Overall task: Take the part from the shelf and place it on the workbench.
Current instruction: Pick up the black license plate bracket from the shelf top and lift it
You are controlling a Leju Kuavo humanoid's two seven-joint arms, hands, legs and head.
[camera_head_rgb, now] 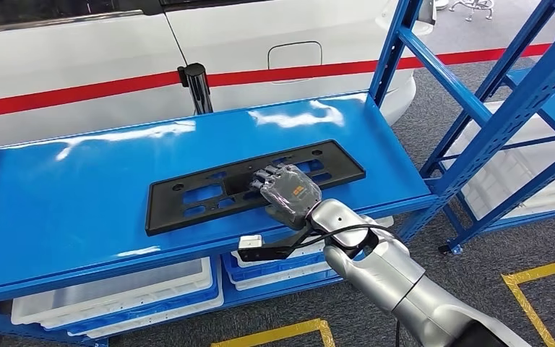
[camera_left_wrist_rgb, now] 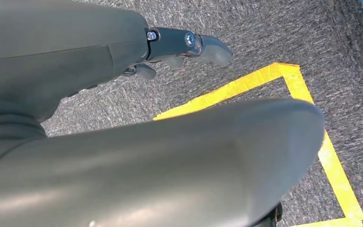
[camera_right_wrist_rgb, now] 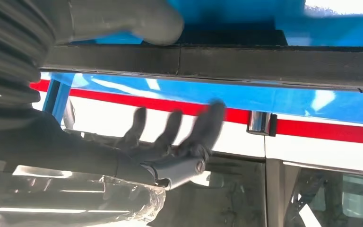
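Nearest to us in the head view, the silver right arm [camera_head_rgb: 397, 282] rises from the lower right corner, its lower end cut off by the picture's edge. A black cable loops beside the wrist, and a small white block [camera_head_rgb: 250, 242] sits on the black bracket fixed to it.

The right hand [camera_head_rgb: 283, 188] lies over the near edge of the part [camera_head_rgb: 253, 184], a long flat black plate with cut-out openings, lying on the blue shelf top towards its right half. From above we see the hand's back and the fingers reaching onto the plate; what lies under the palm is hidden. In the right wrist view the dark fingers [camera_right_wrist_rgb: 170, 130] are extended and apart, blurred, with open air between them and the plate's dark edge [camera_right_wrist_rgb: 246, 59], while the grey thumb [camera_right_wrist_rgb: 132, 19] sits on the plate's other side (so the hand straddles the edge without closing on it).

The left hand [camera_left_wrist_rgb: 184, 47] shows in the left wrist view over grey carpet and yellow floor tape [camera_left_wrist_rgb: 312, 118]. Most of it is hidden behind grey covers; we cannot tell how its fingers lie.

Under the shelf top, white trays [camera_head_rgb: 115, 293] are half hidden. Behind stands a white vehicle [camera_head_rgb: 115, 58] behind a red barrier belt, and another blue rack [camera_head_rgb: 506, 116] to the right.
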